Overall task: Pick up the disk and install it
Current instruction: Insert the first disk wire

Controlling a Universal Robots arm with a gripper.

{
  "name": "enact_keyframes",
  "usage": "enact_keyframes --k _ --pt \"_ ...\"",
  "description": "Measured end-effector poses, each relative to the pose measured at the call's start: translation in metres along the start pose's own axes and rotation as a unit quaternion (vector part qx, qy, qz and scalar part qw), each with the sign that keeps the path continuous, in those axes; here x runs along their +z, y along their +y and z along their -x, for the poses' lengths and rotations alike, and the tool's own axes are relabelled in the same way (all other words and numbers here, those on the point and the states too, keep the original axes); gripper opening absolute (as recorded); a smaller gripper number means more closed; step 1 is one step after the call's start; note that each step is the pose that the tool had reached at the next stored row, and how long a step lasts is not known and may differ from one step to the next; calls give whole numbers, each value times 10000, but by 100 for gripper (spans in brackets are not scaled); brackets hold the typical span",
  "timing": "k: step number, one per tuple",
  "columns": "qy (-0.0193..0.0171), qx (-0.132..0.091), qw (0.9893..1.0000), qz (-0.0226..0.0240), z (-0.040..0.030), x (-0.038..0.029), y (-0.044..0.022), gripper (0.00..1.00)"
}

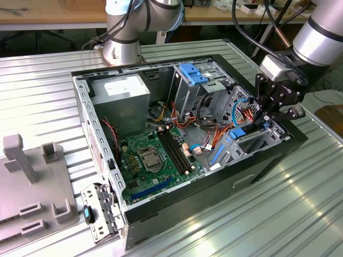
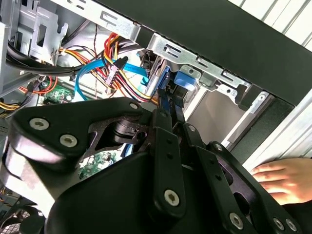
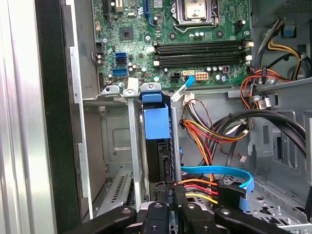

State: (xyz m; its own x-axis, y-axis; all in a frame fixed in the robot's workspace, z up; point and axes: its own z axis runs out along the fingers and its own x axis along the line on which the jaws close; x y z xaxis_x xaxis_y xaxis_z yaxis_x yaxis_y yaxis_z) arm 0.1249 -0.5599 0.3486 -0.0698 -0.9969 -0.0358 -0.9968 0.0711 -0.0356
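Gripper [image 1: 266, 119] down inside the open case [image 1: 257, 160] at the exterior view's right, clamped on the disk [image 3: 157, 127], which stands on edge in the drive bay [image 3: 119, 141], partly seated between the metal walls. Blue and orange cables [image 3: 214, 175] lying just beside the bay, near the gripper. Likely trouble: rails binding if tilted, or cables snagged and pinched. Hand [image 2: 285, 178] resting on the surface beside the case, close enough to be struck.
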Motion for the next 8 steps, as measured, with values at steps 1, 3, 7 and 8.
enact_keyframes --k 1,3,7,8 --pt "0 0 10000 0 -2 0 0 17" --pt "0 0 10000 0 -2 4 0 17" --pt "0 0 10000 0 -3 17 1 17" --pt "0 0 10000 0 -3 21 1 17"
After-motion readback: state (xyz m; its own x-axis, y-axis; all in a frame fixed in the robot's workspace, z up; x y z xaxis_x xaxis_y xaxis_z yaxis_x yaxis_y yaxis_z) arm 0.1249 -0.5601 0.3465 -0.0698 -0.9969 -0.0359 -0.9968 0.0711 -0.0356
